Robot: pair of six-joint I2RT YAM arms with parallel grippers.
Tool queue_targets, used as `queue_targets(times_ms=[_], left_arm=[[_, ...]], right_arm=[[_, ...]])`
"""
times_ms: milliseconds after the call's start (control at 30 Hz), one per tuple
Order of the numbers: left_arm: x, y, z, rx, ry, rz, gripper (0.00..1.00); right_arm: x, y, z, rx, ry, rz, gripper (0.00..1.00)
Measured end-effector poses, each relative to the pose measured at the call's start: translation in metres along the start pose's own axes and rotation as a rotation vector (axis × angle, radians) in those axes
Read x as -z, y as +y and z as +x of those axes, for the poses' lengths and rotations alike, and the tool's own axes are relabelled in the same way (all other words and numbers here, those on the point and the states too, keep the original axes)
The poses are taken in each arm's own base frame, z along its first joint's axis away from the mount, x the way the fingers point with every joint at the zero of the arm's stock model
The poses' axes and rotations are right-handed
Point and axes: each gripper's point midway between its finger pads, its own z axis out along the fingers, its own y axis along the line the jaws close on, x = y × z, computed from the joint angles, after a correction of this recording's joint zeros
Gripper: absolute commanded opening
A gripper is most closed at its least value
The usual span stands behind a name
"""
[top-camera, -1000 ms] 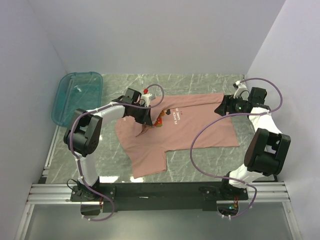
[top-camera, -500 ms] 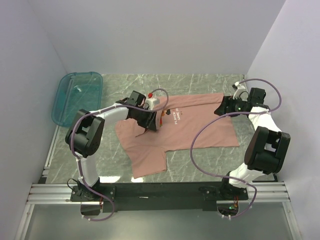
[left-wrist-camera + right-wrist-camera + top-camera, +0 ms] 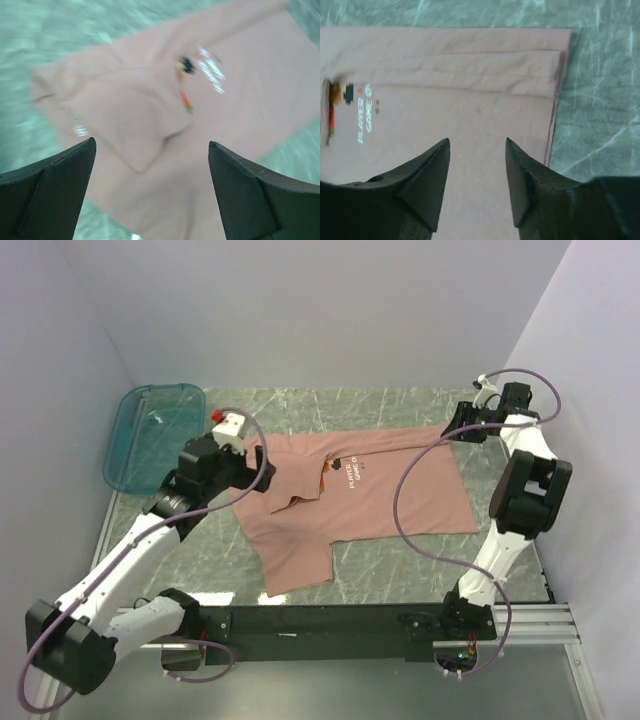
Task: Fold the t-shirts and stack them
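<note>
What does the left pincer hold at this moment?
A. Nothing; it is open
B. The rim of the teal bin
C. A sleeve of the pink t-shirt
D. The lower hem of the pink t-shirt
A: in the left wrist view the left pincer stands wide open with nothing in it, and the t-shirt lies below it, not gripped.

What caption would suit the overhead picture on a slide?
Left gripper and right gripper flank a partly folded pink t-shirt, teal bin nearby.
</note>
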Motion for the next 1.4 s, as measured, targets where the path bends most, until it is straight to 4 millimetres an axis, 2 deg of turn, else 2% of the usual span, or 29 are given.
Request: queue_targets(times_ms=[33,100,167,267,333,633,867,1000,1400], left_arm=[[0.008,0.009,-0.005,0.005,-0.037,-0.041,0.99],[0.012,0.024,0.003,0.011,-0.041,-0.106,0.97],[0.007,0.035,0.024,0.012,0.019,-0.154,0.95],[-0.002,0.047,0.059,0.011,0.145,-0.206,0.92],[-0.003,0.050,0.069,0.008,0.181,-0.223,0.90],[-0.003,0.052,0.073,0.001,0.199,-0.227,0.88],[-0.004,0.051,0.075,0.002,0.208,-0.220,0.87],[-0.003,0.050,0.076,0.002,0.211,-0.218,0.86],[-0.004,0.050,0.077,0.002,0.215,-0.219,0.86]], right_arm=[[-0.008,-0.007,-0.003,-0.020,0.008,0.011,0.51],[-0.021,-0.019,-0.004,-0.078,0.034,0.036,0.44],[-0.032,-0.031,-0.004,-0.129,0.055,0.071,0.40],[-0.047,-0.046,-0.001,-0.201,0.081,0.130,0.40],[-0.054,-0.050,-0.002,-0.232,0.089,0.157,0.41],[-0.070,-0.062,-0.026,-0.247,0.061,0.249,0.43],[-0.082,-0.068,-0.012,-0.244,0.105,0.305,0.43],[-0.084,-0.072,-0.012,-0.243,0.112,0.322,0.42],[-0.083,-0.072,-0.006,-0.240,0.133,0.324,0.10]])
